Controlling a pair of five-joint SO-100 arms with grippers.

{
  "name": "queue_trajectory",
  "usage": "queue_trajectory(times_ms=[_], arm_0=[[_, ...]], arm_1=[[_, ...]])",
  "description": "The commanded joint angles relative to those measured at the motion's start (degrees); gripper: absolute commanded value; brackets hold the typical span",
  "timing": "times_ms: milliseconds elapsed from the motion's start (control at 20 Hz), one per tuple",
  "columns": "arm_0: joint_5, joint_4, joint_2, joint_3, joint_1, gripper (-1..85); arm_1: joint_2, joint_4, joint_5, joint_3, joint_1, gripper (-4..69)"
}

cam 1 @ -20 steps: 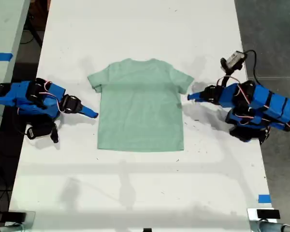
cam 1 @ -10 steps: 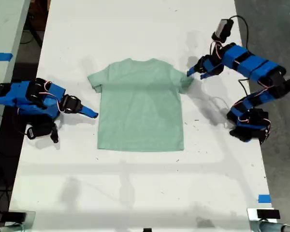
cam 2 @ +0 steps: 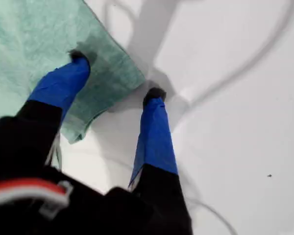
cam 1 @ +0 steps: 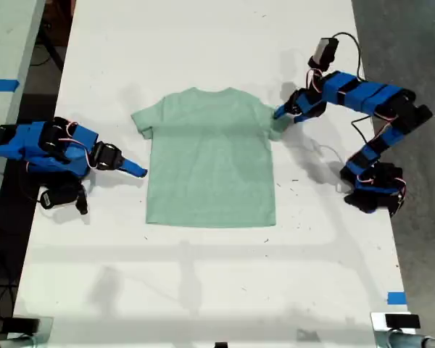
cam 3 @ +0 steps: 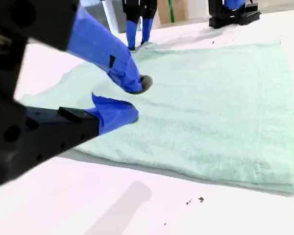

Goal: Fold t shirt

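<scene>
- T shirt [cam 1: 210, 158] flat and spread on white desk [cam 1: 203, 290], roughly mid-desk in the exterior view, collar toward the far edge, hem toward the near edge.
- Both sleeves spread out; no fold visible.
- First claw [cam 1: 280, 114] at the sleeve on the exterior view's right, arm arched up from its base near the desk's right edge in that view.
- First wrist view: first claw [cam 2: 115, 81] parted wide, straddling the sleeve corner; one fingertip [cam 2: 78, 58] down on the cloth [cam 2: 34, 39], the other [cam 2: 154, 94] on bare desk [cam 2: 235, 122] just beside the sleeve edge. Nothing pinched between the jaws.
- Second claw [cam 1: 139, 171] on the exterior view's left, arm lying low, tip pointing toward the shirt's side edge, just beside it, apart from the cloth in that view.
- Second wrist view: second claw [cam 3: 137, 100] slightly parted, with a narrow gap between the tips; upper fingertip [cam 3: 139, 83] and lower one both seen in front of the cloth [cam 3: 210, 112]; nothing held.
- First claw [cam 3: 139, 29] seen across the shirt in the second wrist view, at the far sleeve.
- Dark specks scattered on the desk; blue tape piece [cam 1: 396, 297] near the desk's near right corner in the exterior view.
</scene>
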Motion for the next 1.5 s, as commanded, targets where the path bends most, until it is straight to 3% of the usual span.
queue_trajectory(times_ms=[0, 300, 550, 800, 950, 1000, 1100, 1250, 1450], arm_0=[[0.44, -0.79, 0.35, 0.18, 0.26, 5.7], [0.44, -0.79, 0.35, 0.18, 0.26, 5.7], [0.44, -0.79, 0.35, 0.18, 0.26, 5.7], [0.44, -0.79, 0.35, 0.18, 0.26, 5.7], [0.44, -0.79, 0.35, 0.18, 0.26, 5.7], [0.44, -0.79, 0.35, 0.18, 0.26, 5.7], [0.44, -0.79, 0.35, 0.18, 0.26, 5.7], [0.44, -0.79, 0.35, 0.18, 0.26, 5.7], [0.44, -0.79, 0.35, 0.18, 0.26, 5.7]], arm_1=[[-1.93, -0.53, 0.70, -1.93, 1.41, 0.9], [1.05, 2.29, 3.87, -1.58, 2.64, 0.9], [5.63, 8.96, 3.16, -19.78, -11.87, 0.9], [-5.63, -4.48, 1.49, -27.42, -28.04, 0.9], [-16.88, -7.12, 1.32, -36.30, -33.66, 0.9], [-21.01, -5.89, 1.67, -40.43, -34.54, 1.9], [-25.93, 1.14, 1.32, -48.87, -35.07, 18.0], [-18.54, 11.25, 0.79, -49.92, -32.61, 21.7], [4.75, 22.59, 1.23, -39.02, -25.49, 19.5]])
